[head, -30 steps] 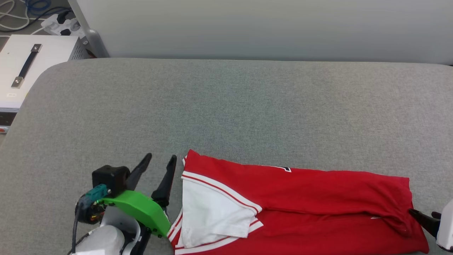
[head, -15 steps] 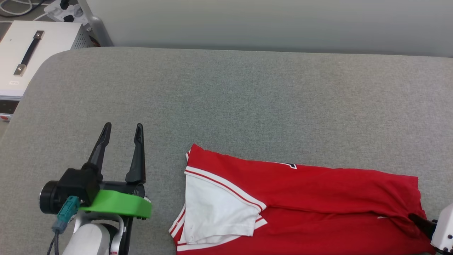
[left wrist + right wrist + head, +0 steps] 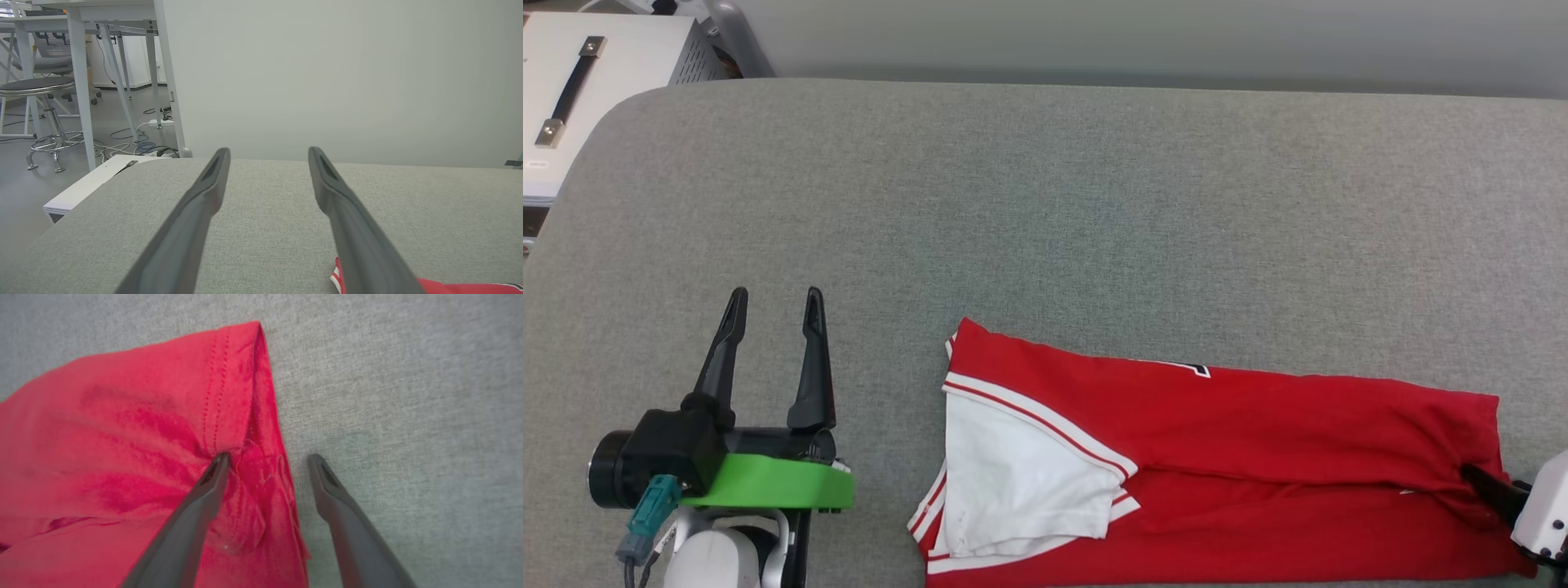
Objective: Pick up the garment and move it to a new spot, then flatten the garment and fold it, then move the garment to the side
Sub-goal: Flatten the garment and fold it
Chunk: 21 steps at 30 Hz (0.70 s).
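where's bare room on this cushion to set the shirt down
Widest bare stretch: the grey cushion between the garment and the far wall. A narrower strip runs between the left gripper and the white sleeve. Crowded: the near right corner, where the right gripper straddles the hem.

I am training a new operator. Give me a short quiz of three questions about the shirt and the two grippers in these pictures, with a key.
1. Multiple choice: which part of the garment lies at the right gripper?
A) the white sleeve
B) the red hem edge
C) the black print
2. True or false: the left gripper touches the garment.
3. Fill in: the right gripper's fingers straddle the hem edge and stand ____.

Key
1. B.
2. False: it stands apart from the garment, over the gray surface.
3. open.
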Motion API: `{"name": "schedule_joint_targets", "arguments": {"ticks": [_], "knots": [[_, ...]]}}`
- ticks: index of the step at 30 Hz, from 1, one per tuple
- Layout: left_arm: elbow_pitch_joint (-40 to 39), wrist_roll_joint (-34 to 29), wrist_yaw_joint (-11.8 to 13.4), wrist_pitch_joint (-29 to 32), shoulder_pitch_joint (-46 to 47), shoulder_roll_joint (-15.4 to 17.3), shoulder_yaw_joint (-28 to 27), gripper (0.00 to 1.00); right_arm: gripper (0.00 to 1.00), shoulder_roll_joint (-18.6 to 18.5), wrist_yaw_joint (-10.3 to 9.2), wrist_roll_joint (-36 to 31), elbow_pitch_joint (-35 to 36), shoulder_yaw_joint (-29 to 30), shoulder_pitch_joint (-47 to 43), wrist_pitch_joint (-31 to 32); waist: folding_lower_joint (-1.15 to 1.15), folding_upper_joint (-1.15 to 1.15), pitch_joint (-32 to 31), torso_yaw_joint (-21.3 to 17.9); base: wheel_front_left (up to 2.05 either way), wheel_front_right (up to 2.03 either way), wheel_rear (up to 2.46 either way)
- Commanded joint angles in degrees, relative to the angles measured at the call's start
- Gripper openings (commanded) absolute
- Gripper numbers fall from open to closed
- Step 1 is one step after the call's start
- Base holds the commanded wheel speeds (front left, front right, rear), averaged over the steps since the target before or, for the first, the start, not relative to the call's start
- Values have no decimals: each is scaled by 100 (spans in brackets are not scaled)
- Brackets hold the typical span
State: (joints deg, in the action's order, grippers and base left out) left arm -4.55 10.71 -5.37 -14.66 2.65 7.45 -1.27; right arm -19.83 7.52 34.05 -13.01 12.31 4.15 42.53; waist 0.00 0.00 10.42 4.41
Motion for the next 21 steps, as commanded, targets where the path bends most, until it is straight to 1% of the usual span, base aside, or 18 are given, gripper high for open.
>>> {"name": "schedule_joint_targets", "arguments": {"ticks": [1, 5, 10, 11, 12, 14, 21], "knots": [[9, -83, -58, -33, -13, -61, -66, 100, 100, 155, -3, 106, -121, -158, 34, 34, 0, 0, 14, 4, 0, 0, 0], [63, -165, -149, -33, 19, -164, -164, 100, 100, 208, -3, 209, -175, -372, 14, 34, 0, 0, -6, 4, 0, 0, 0], [93, -205, -193, -33, 17, -237, -244, 100, 100, 242, -3, 308, -239, -600, 6, -20, 0, 0, -28, -13, 0, 0, 0], [107, -203, -197, -33, 14, -252, -255, 100, 95, 236, -3, 330, -263, -630, 9, -37, 0, 0, -32, -15, 0, 0, 0], [121, -202, -201, -33, 11, -261, -258, 100, 57, 230, -3, 344, -281, -648, 14, -60, 0, 0, -36, -17, 0, 0, 0], [147, -206, -205, -33, 8, -277, -257, 100, 0, 203, -3, 369, -335, -670, 30, -126, 0, 0, -42, -23, 0, 0, 0], [233, -130, -210, -33, 7, -272, -175, 100, 0, 56, -3, 433, -497, -740, 91, -437, 0, 0, -65, -44, 0, 0, 0]]}}
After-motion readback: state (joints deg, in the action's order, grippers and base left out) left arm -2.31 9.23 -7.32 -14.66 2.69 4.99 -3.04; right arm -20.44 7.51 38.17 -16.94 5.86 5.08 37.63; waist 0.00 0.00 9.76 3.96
